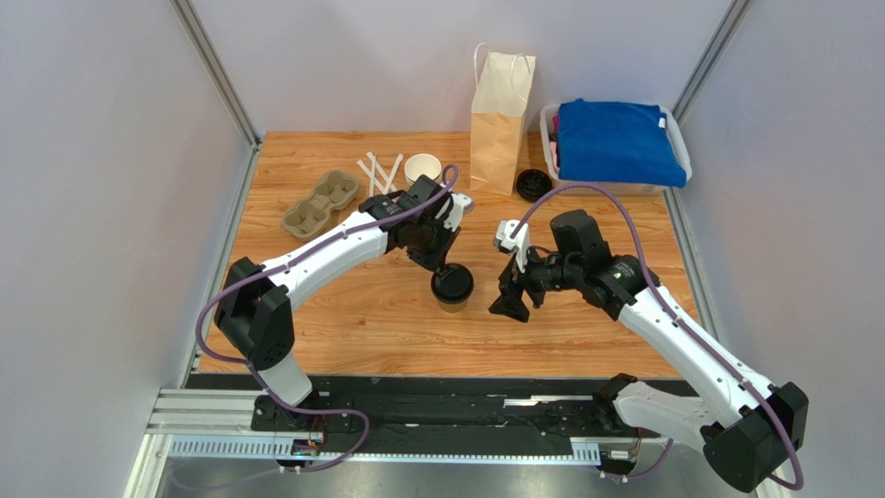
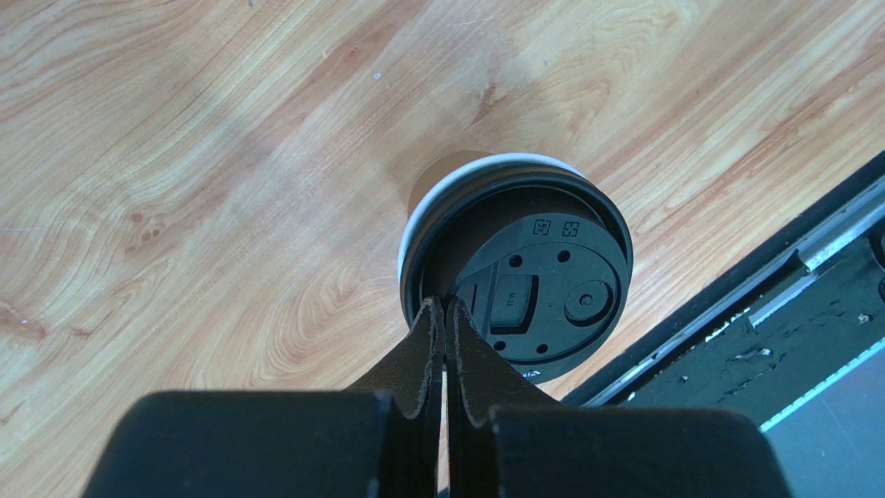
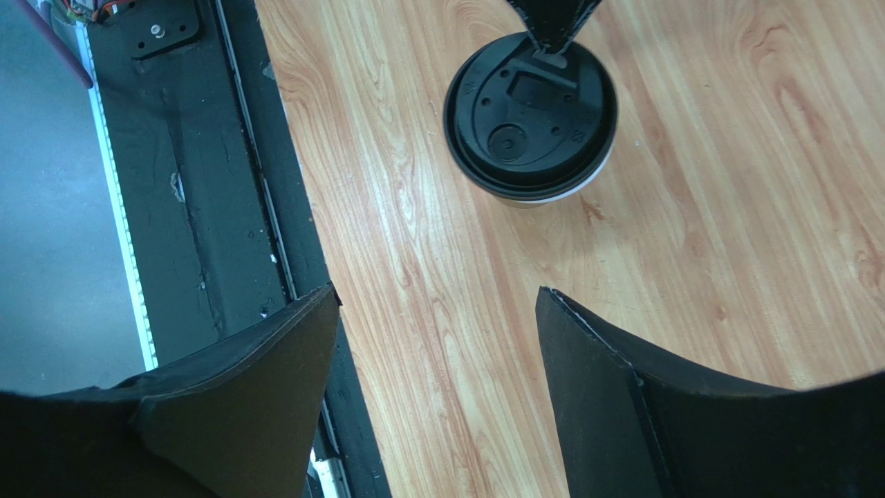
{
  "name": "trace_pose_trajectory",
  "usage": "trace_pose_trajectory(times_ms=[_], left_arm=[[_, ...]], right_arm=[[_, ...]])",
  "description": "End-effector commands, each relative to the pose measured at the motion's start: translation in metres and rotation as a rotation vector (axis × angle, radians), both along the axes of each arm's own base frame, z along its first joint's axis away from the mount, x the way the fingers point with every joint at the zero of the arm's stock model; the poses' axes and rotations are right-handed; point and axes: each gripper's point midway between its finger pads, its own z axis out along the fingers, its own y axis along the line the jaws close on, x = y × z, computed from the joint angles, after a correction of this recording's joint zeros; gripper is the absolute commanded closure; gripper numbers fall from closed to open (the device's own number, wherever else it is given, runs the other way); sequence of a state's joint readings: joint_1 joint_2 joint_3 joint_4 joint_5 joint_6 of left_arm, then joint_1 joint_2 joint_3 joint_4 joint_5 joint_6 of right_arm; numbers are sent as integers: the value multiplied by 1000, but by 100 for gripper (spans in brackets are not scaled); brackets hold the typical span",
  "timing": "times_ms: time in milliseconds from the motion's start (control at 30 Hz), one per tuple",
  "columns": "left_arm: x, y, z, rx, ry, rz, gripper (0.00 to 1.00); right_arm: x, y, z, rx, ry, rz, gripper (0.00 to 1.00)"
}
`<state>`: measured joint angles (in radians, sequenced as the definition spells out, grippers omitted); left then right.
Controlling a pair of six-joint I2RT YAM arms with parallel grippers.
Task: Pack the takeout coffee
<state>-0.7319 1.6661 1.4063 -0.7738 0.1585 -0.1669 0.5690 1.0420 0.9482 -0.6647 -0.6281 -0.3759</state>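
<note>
The takeout coffee (image 1: 453, 284) stands upright mid-table, a small brown cup under a round black lid (image 2: 530, 275), also seen from the right wrist (image 3: 530, 109). My left gripper (image 1: 446, 266) is shut, its two fingertips (image 2: 445, 307) pressed together and resting on the lid's edge; nothing shows between them. My right gripper (image 1: 510, 301) hangs open just right of the cup, apart from it, with bare wood between its fingers (image 3: 436, 296). The left fingertips (image 3: 551, 23) show at the top of the right wrist view, touching the lid.
A tall kraft paper bag (image 1: 501, 119) stands at the back. Beside it lie a loose black lid (image 1: 534, 184), an open cup (image 1: 423, 167), white sticks (image 1: 380, 172) and a pulp cup carrier (image 1: 320, 203). A bin holding blue cloth (image 1: 615, 143) sits back right.
</note>
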Motion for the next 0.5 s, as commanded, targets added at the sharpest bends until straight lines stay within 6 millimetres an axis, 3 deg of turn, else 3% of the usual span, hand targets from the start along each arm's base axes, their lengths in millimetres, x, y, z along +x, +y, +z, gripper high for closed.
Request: trace_pose_trajectory(times_ms=[0, 467], left_arm=[[13, -8, 13, -17, -63, -10, 100], [14, -6, -1, 11, -44, -11, 100]], right_arm=[[10, 8, 9, 35, -58, -26, 26], [10, 14, 7, 61, -31, -32, 25]])
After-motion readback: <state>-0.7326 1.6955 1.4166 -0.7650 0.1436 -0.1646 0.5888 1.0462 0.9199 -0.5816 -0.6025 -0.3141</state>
